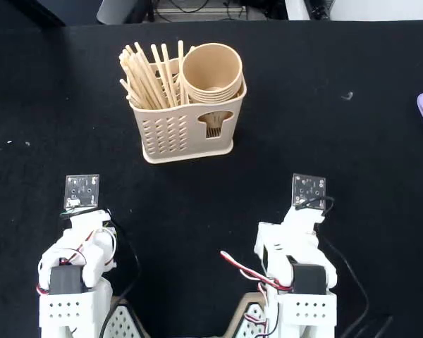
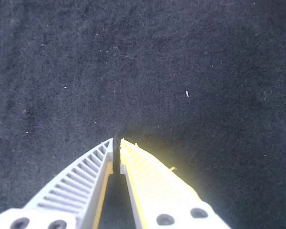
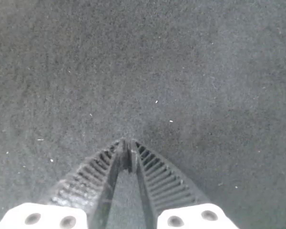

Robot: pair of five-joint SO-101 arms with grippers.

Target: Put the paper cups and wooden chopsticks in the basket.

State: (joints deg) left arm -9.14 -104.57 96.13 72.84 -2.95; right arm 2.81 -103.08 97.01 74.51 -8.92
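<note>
High view: cups (image 1: 211,70), chopsticks (image 1: 151,77) in basket (image 1: 169,134)

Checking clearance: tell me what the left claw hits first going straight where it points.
Likely the black table; the shut left claw aims at it with nothing between, though depth is unclear.

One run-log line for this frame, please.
paper cups: stacked in basket | wooden chopsticks: in basket beside cups | left claw: shut, empty, over black cloth | right claw: shut, empty, over cloth
</note>
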